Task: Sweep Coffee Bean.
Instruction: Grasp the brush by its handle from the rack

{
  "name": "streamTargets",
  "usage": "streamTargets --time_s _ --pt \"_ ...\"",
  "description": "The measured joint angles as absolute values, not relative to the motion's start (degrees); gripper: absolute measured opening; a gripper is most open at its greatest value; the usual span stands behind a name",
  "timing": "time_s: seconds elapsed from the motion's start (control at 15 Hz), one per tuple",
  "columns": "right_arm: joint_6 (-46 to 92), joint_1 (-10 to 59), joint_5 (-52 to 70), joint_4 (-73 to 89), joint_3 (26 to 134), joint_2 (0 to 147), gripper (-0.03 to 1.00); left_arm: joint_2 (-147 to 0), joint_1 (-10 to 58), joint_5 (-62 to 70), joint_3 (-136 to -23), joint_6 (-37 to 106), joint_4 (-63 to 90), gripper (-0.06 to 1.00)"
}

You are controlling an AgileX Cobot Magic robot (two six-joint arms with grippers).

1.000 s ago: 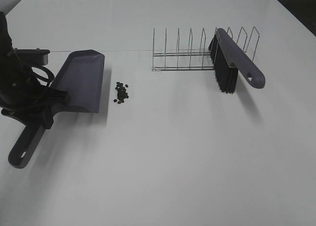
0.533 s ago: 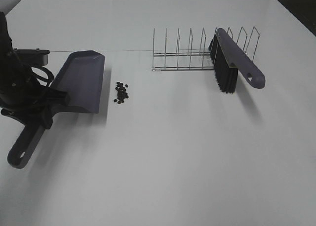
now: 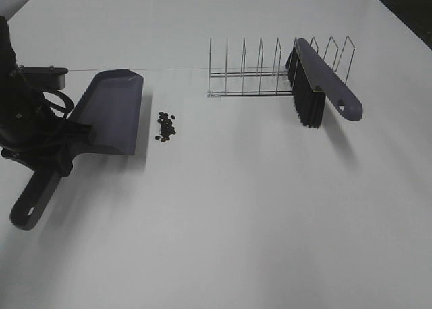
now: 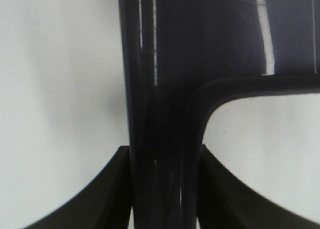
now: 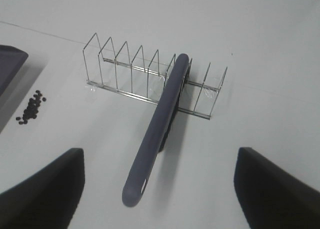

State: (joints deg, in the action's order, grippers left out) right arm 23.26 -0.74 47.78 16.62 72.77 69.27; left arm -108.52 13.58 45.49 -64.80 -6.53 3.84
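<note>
Coffee beans [image 3: 165, 127] are heaped in a small pile on the table [image 3: 223, 221], just beside the open lip of the dustpan [image 3: 111, 110] and not touching it. The dustpan's handle is clamped between the jaws of the left gripper [image 4: 164, 181]. The brush [image 3: 324, 79] is propped in a wire rack [image 3: 246, 79], well apart from the dustpan, beyond the beans. The right gripper [image 5: 160, 184] is spread wide and empty above the brush handle. The pan is judged placed; next, the brush handle must be grasped and lifted clear of the rack wires.
</note>
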Motion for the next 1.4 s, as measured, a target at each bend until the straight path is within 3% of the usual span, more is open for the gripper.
streamTargets --time_s 0.4,0.67,0.87,1.4 --pt "15.07 -0.46 58.5 16.84 96.37 92.7 0.71 -108.52 13.58 44.63 -64.8 -6.47 3.84 0.34" --pt "3.21 8.82 64.69 2.41 111.5 110.92 0.69 -108.52 13.58 44.46 -64.8 -6.47 3.84 0.34" --pt "0.0 10.26 69.39 1.03 120.03 121.24 0.66 -108.52 13.58 44.4 -64.8 -6.47 3.84 0.34" --pt "-1.26 10.26 69.73 0.0 126.45 135.68 0.63 -108.52 13.58 44.4 -64.8 -6.47 3.67 0.34"
